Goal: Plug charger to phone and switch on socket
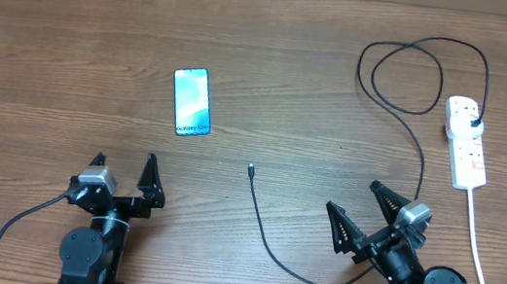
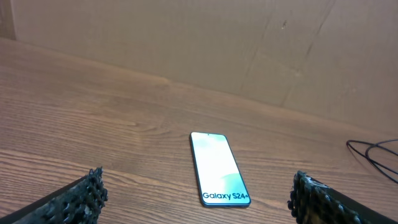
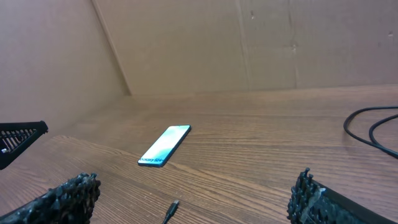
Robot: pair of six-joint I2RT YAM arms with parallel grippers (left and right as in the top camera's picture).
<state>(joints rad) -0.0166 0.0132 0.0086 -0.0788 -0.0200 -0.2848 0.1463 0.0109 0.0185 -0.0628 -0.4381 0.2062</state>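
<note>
Black charger tip (image 1: 251, 171) lies between left claw (image 1: 124, 157) and right claw (image 1: 351, 196).

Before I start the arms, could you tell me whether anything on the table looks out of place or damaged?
Nothing stands out. The phone lies flat, screen lit; the charger cable loops from the power strip, its connector apart from the phone.

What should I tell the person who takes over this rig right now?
Left gripper: open, empty. Right gripper: open, empty.
Phone lies flat, screen lit, ahead of the left gripper.
Charger cable: free tip on the table between the grippers, apart from the phone; plug sits in the power strip at the right.
Done: nothing beyond that plug. Left: put tip into phone, switch the strip on; its switch state is unreadable.
</note>
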